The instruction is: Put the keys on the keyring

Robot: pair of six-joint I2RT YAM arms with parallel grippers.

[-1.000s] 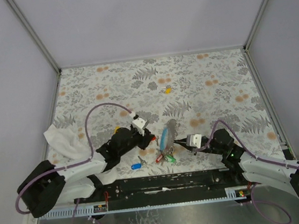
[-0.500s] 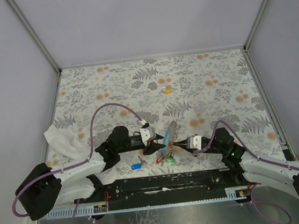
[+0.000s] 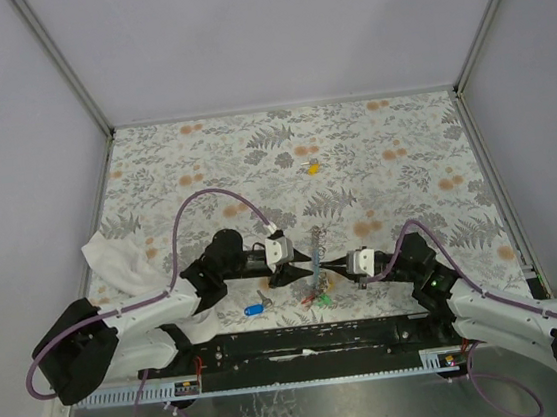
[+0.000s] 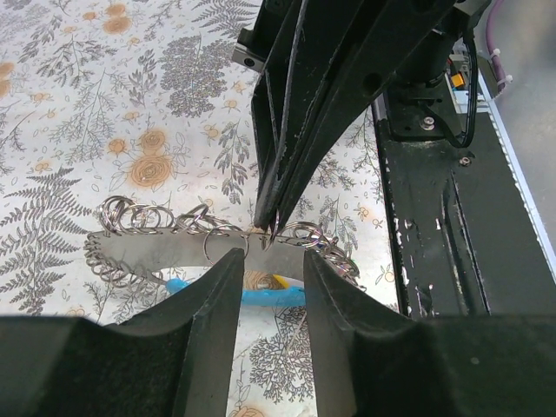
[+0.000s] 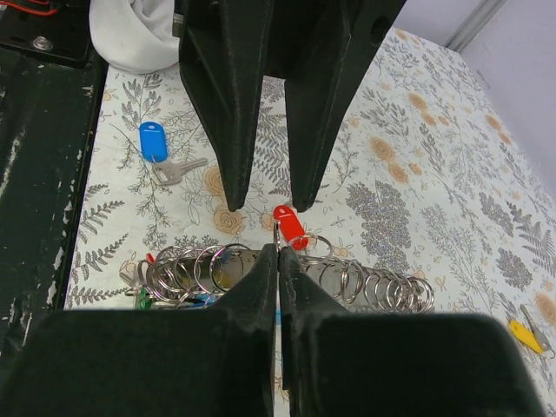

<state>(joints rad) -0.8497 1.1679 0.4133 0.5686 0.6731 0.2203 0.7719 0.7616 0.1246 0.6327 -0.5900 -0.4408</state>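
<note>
The keyring (image 3: 316, 256), a chain of metal rings with a light-blue end piece (image 4: 261, 294), hangs between both grippers. My right gripper (image 5: 278, 250) is shut on a thin metal ring of it and holds the keyring (image 5: 261, 269) off the table; its tips also show in the left wrist view (image 4: 268, 230). My left gripper (image 4: 274, 261) is open and empty, just short of the rings. A red key (image 5: 288, 224) lies below the rings. A blue key (image 3: 255, 309) lies near the front edge. A yellow key (image 3: 311, 167) lies far back. Green keys (image 3: 321, 298) hang at the ring's near end.
A white cloth (image 3: 119, 262) lies at the table's left edge. The black base rail (image 3: 304, 341) runs along the near edge, close behind both arms. Grey walls enclose the flowered table (image 3: 403, 154).
My left gripper has moved right, up to the keyring, and no longer shows red at its tips. My right gripper has barely moved, raising the keyring slightly.
</note>
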